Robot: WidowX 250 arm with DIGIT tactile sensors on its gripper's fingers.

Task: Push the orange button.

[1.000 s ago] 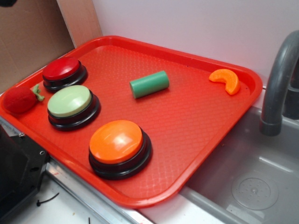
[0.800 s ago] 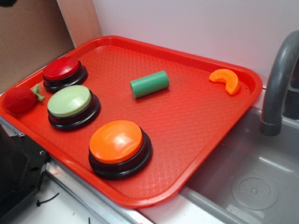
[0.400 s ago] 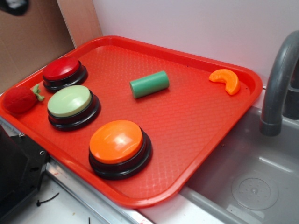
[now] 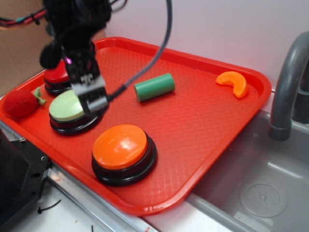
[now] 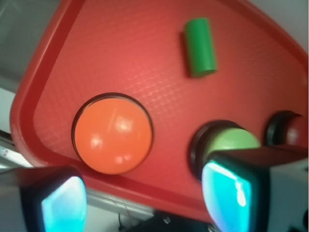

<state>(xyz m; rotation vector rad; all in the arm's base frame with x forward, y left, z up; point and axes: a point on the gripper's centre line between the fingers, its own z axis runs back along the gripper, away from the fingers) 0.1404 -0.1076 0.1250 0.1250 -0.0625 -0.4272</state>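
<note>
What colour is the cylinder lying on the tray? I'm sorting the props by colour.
Green; the cylinder shows best in the wrist view.

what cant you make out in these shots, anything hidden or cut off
- Red button: exterior view, mostly hidden behind the arm; wrist view, cut by the right edge.
- Green button: both views, partly covered by the gripper.
- Gripper opening: exterior view blurred; wrist view shows only finger pads, cropped at the bottom.
- Faucet: cut by the right edge.
</note>
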